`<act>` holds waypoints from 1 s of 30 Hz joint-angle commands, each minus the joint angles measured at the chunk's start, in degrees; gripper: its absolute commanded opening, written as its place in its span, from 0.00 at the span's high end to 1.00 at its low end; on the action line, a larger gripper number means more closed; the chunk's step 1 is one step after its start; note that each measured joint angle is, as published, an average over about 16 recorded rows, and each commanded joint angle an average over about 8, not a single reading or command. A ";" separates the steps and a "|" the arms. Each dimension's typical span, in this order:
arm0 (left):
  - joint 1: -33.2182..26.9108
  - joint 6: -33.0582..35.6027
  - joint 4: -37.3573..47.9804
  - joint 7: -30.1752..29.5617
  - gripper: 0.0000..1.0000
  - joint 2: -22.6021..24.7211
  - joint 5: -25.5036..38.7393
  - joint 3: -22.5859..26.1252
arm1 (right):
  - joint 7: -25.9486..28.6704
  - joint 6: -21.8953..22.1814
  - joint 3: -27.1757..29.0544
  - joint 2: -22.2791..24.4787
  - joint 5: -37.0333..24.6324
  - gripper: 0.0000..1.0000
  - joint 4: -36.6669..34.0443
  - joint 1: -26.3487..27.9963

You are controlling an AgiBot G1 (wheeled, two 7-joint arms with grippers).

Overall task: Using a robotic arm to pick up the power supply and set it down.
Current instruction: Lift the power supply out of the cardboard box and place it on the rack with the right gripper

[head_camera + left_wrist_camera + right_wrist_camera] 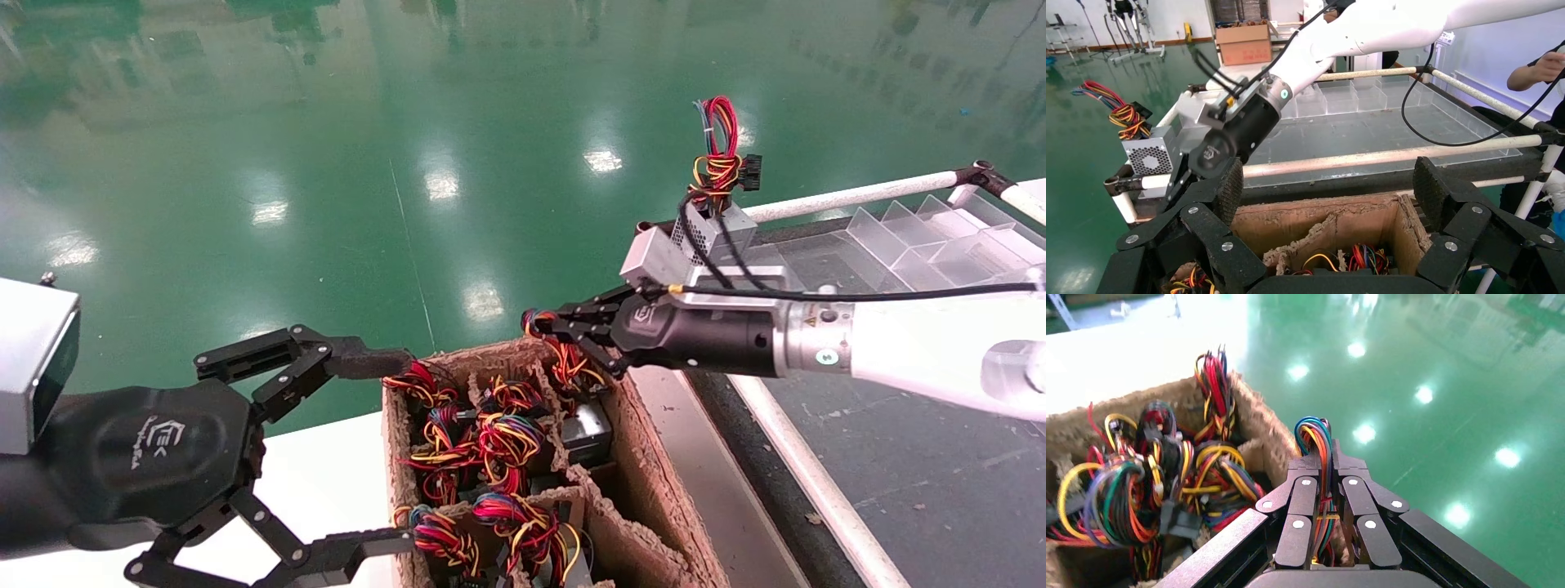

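The power supply sits low in the cardboard box, not yet lifted; its wire bundle is pinched in the right gripper's clenched jaws. Lifting and placing remain. The left gripper hovers alongside, jaws spread.

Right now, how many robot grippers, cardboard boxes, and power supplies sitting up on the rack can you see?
Grippers: 2, left gripper open, right gripper shut on a wire bundle
Cardboard boxes: 2
Power supply on the rack: 1
Total: 5
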 commanded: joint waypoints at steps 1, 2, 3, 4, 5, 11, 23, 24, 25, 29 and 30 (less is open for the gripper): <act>0.00 0.00 0.00 0.00 0.00 0.00 0.00 0.01 | -0.19 -0.85 0.57 0.61 0.83 1.00 0.05 0.12; 0.00 0.00 0.00 0.00 0.00 0.00 -0.01 0.01 | -0.13 -1.17 0.90 0.97 1.29 1.00 0.07 0.40; 0.00 0.00 0.00 0.01 0.00 0.00 -0.01 0.01 | -0.03 -1.49 1.18 1.31 1.69 1.00 0.10 0.73; 0.00 -0.01 0.00 0.01 0.00 -0.01 -0.01 0.01 | 0.12 -1.82 1.42 1.65 2.04 1.00 0.13 1.11; 0.00 -0.01 0.00 0.01 0.00 -0.01 -0.01 0.02 | 0.30 -2.15 1.64 1.98 2.36 1.00 0.17 1.53; -0.01 -0.01 0.00 0.02 0.00 -0.01 -0.02 0.03 | 1.23 -2.87 2.37 3.38 3.39 1.00 0.62 4.63; -0.02 -0.03 0.00 0.03 0.00 -0.03 -0.04 0.06 | 2.22 2.97 3.53 2.45 4.95 1.00 0.99 11.51; -0.02 -0.03 0.00 0.03 0.00 -0.03 -0.05 0.07 | 2.06 3.67 3.60 2.27 5.04 1.00 1.07 12.08; -0.02 -0.03 0.00 0.03 0.00 -0.03 -0.05 0.07 | 1.85 4.39 3.66 2.10 5.11 1.00 1.18 12.66; -0.02 -0.03 0.00 0.04 0.00 -0.03 -0.05 0.08 | 0.74 8.20 3.88 1.40 5.33 1.00 1.48 15.26; -0.02 -0.04 0.00 0.04 0.00 -0.03 -0.06 0.08 | 0.55 9.58 3.98 1.22 5.43 1.00 1.40 15.95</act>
